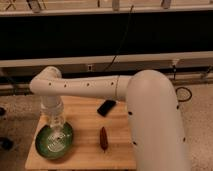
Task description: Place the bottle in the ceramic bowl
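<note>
The green ceramic bowl with pale rings inside sits at the front left of the wooden table. My white arm reaches from the right across the table to its left side. My gripper hangs directly over the bowl and is just starting to open around the clear ribbed bottle. The bottle stands upright in the gripper. Its lower end is down at the bowl's inside, and I cannot tell whether it touches the bowl.
A flat black object lies near the table's middle back. A dark red-brown oblong object lies right of the bowl. My large arm covers the table's right side. Cables lie on the floor at right.
</note>
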Robot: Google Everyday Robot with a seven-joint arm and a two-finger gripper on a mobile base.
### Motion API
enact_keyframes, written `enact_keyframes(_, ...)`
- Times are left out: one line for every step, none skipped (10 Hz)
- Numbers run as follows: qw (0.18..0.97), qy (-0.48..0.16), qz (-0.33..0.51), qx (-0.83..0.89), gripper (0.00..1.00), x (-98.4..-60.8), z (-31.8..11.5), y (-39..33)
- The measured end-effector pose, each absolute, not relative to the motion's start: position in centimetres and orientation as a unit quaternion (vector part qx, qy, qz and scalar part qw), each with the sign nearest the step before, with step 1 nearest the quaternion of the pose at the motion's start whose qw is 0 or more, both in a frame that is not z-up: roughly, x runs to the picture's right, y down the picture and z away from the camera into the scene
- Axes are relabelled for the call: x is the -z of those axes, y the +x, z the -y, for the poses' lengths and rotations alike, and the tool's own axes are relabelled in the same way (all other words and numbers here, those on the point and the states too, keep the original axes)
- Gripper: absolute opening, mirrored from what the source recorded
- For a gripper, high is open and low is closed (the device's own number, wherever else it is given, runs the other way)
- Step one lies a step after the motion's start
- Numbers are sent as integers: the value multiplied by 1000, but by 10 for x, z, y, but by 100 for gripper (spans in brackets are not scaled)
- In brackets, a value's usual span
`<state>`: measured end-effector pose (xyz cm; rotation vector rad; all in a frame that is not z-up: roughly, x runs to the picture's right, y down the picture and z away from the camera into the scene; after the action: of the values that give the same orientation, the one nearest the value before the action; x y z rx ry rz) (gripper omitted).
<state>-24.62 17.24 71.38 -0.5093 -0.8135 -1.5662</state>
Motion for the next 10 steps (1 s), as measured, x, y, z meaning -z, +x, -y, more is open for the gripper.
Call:
enact_keyframes(605,-216,357,678,23,-707,-180,-246)
enact_keyframes(604,-213,362,678,33,-702,-186,-246)
enact_keyframes(602,-211,365,678,41,-699,-190,-246)
enact_keyframes(600,-209,371,678,53,-696,-196,-246)
enact_keyframes(597,-208,375,678,64,-694,-201,-249)
enact_keyframes(596,-208,378,678,73,-695,-203,-250)
enact_keyframes(593,-208,381,678,79,-697,-205,-250)
enact_keyframes(592,-209,383,678,80,-698,-207,-250)
enact_keyframes(591,-209,384,678,80,-700,-208,-250)
enact_keyframes(592,-209,384,678,80,-703,-209,-251)
